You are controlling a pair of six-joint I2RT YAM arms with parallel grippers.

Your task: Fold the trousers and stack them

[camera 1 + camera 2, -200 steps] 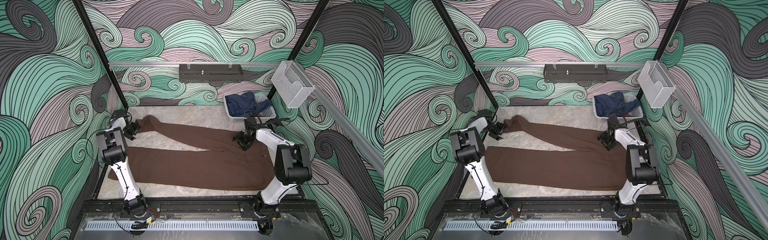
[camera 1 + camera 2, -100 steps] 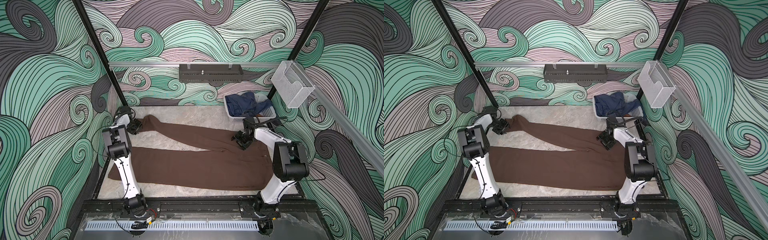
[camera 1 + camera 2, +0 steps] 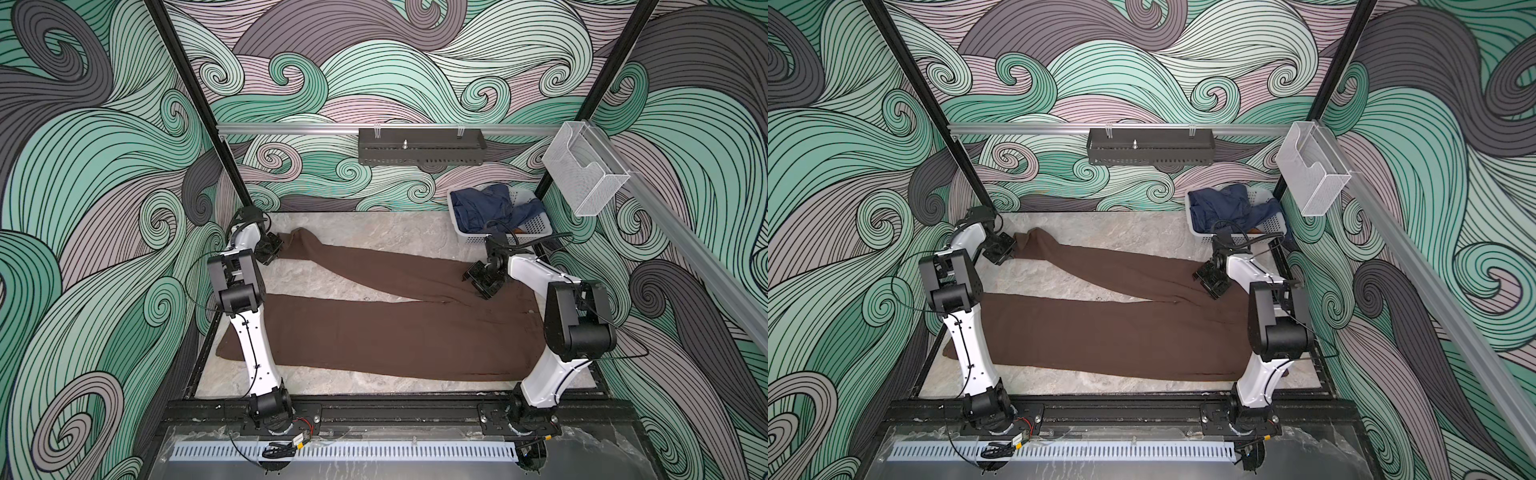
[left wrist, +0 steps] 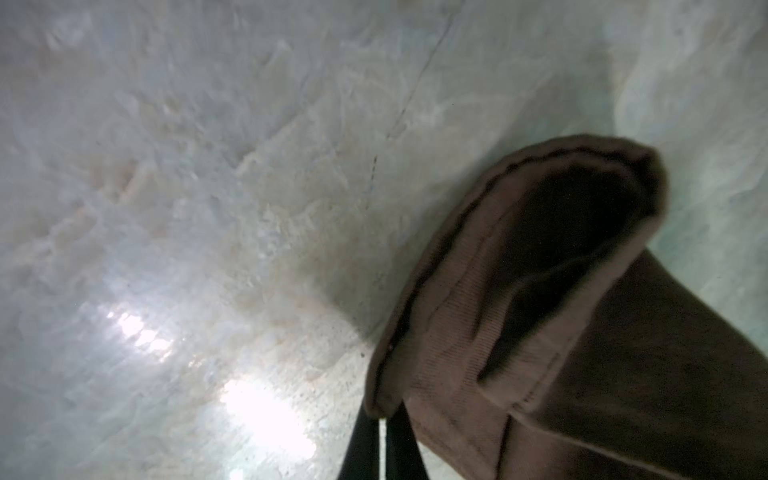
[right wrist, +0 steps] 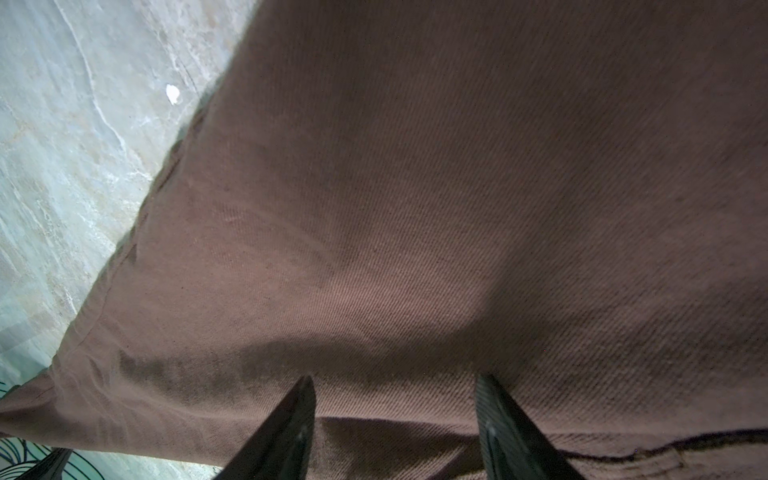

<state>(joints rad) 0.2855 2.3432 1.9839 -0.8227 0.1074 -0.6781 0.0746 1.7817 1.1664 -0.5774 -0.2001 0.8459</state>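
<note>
Your left gripper (image 4: 382, 420) has the far-leg cuff of the trousers (image 3: 374, 332) pinched between closed fingers (image 4: 359, 453). The cloth is bunched up there, then runs flat to your right gripper (image 5: 395, 380), whose fingers (image 5: 286, 436) stand apart above the hip fabric, holding nothing. Legs lie splayed: no fold made, stacking undone.

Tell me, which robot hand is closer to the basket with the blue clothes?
The right hand. It is open above the brown trousers, just in front of the basket. The left hand is far across the table, pinching one leg's hem.
</note>
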